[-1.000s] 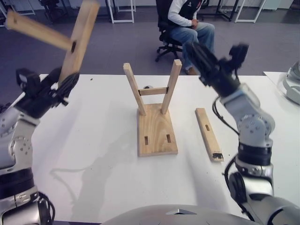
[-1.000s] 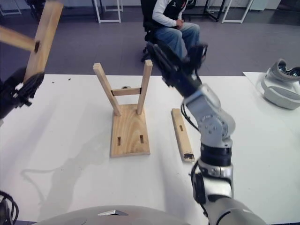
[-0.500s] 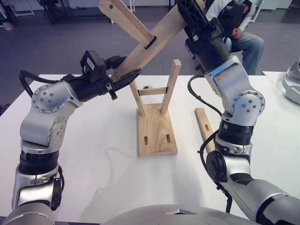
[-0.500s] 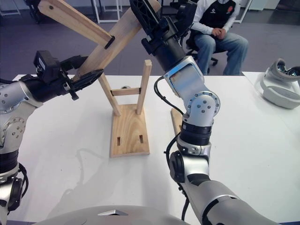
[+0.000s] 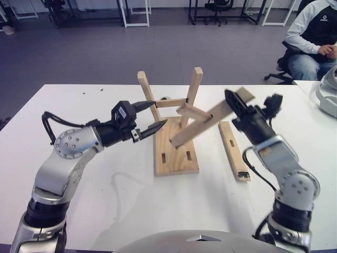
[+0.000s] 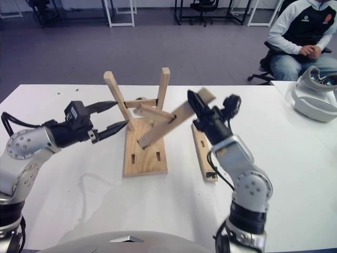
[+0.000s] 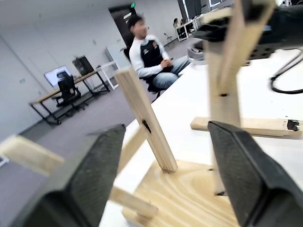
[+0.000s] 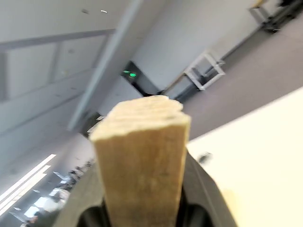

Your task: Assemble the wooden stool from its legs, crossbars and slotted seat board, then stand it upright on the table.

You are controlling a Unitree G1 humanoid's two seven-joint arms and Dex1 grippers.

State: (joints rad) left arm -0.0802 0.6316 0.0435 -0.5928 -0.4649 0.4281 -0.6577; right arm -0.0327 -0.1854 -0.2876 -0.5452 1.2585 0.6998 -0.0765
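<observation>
An office-like lab: rows of desks (image 7: 45, 96), swivel chairs (image 5: 218, 6).

— Left side?
— Stretched low over the worktop on the left arm (image 5: 100, 134), elbow bent outward, forearm near level, jaws spread wide and pointing inward.
— And the right?
— Held up on the right arm (image 5: 274, 155), elbow low, wrist angled up and inward, jaws clamped on a wooden leg (image 5: 202, 122).

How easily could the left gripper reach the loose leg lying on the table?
Probably not easily. The board lies between the open left gripper and the leg, and the right gripper holds a piece across the way.
</observation>
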